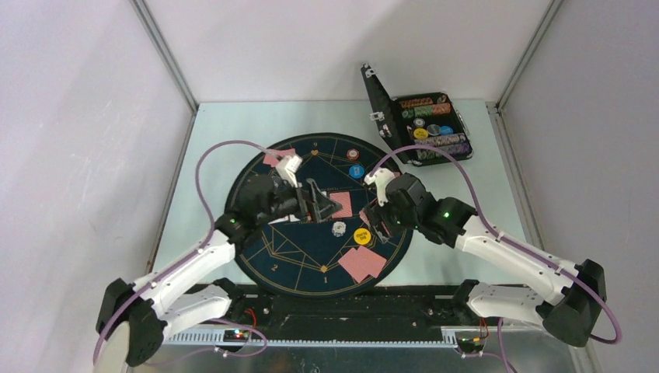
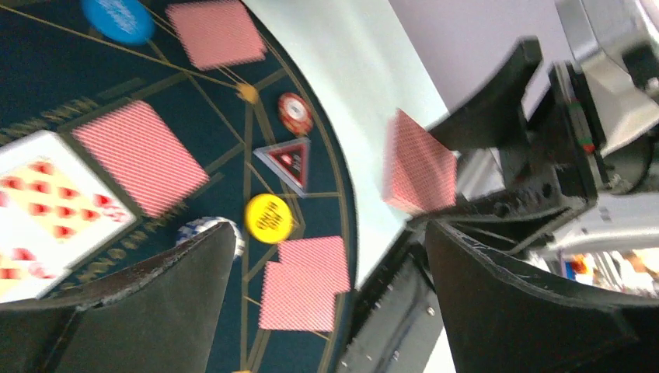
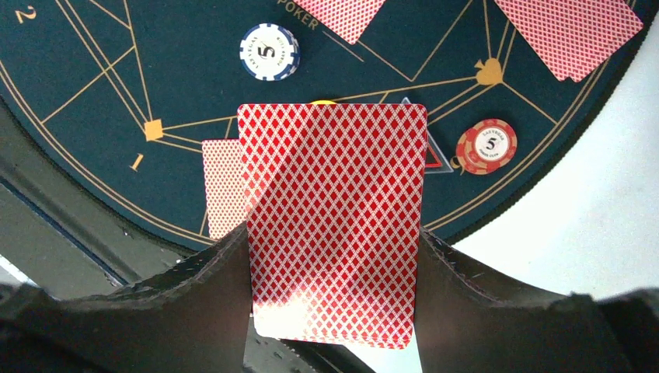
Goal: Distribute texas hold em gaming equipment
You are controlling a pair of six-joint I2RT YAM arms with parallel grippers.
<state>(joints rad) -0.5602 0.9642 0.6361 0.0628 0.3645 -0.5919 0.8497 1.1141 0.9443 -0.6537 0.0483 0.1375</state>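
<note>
- We see the table (image 1: 210, 148) and its round blue mat (image 1: 295, 252).
- Our left tool (image 2: 330, 231) hangs open.
- Our right tool (image 3: 334, 241) pinches a red-backed card (image 3: 334, 194) above the mat's edge.
- More cards (image 1: 362, 264) and discs (image 1: 361, 235) lie on the mat.

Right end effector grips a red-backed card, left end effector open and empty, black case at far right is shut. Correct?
No: the black case is open, lid raised and chips showing, as the top external view shows. Rest stands: right end effector grips the red-backed card, left end effector open and empty.
</note>
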